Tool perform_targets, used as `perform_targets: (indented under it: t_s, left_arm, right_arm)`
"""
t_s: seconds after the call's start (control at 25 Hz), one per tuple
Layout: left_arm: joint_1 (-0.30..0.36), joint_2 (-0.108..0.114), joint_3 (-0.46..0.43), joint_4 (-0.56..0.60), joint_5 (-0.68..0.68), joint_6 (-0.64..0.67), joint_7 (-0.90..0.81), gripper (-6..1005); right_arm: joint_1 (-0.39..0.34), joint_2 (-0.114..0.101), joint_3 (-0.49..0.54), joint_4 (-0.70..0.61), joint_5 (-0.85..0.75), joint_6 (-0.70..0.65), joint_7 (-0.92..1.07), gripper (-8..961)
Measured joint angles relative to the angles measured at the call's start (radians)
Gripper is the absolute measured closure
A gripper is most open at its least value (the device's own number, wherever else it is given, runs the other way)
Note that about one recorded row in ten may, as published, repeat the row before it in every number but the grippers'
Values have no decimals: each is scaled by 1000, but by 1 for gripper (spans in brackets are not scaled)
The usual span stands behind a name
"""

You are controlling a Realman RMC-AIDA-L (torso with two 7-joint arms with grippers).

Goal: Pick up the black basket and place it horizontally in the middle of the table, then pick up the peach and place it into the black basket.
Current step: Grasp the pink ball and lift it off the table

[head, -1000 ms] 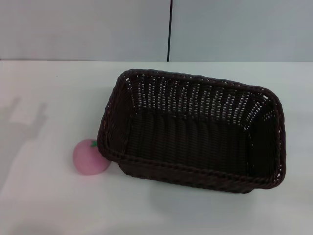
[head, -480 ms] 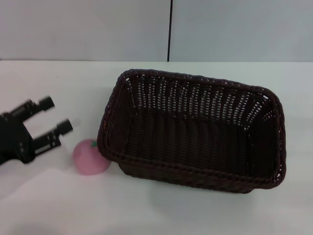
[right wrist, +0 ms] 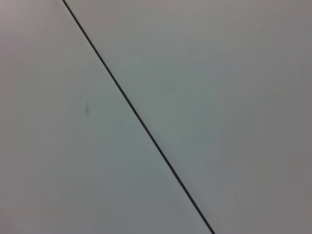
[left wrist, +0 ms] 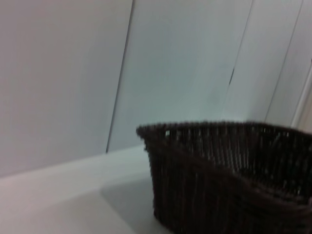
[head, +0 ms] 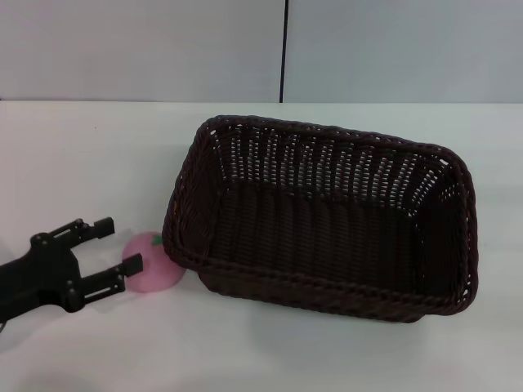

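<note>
The black basket [head: 323, 216] sits on the white table [head: 82, 155], right of centre, long side across my view, slightly skewed. It also fills the lower right of the left wrist view [left wrist: 229, 175]. The pink peach [head: 155, 261] rests on the table against the basket's near left corner. My left gripper [head: 116, 245] is open at the lower left, its two fingertips just left of the peach, one close to its edge. The peach does not show in the left wrist view. My right gripper is out of view.
A grey wall with a dark vertical seam [head: 283, 49] rises behind the table. The right wrist view shows only a pale surface crossed by a dark seam [right wrist: 136, 114]. The table has bare white surface to the left and in front.
My left gripper has come into view from the left, then dropped lower and moved right toward the peach. The basket and peach have not moved.
</note>
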Motion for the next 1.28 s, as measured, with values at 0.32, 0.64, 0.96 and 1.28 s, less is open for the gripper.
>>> perform_targets:
  t_s: [0.32,0.64,0.96,1.28]
  left_arm:
    - [-22,-21,4,0,67,-72,0,222]
    - [-38,-28,10,-12,69,-89,3,228]
    - [-51,-29,30,-39,69,-84,19,345]
    - [-52,-25,15,-45,64,-43,19,718]
  right_arm:
    - [3,1,0,18,-11,0,0,358]
    - [0,1,0,33,-24,0,-7,358]
    - [-6,1,0,36,-25,1,-16,358]
    - [-7,0,0,45,-25,2,-27,358]
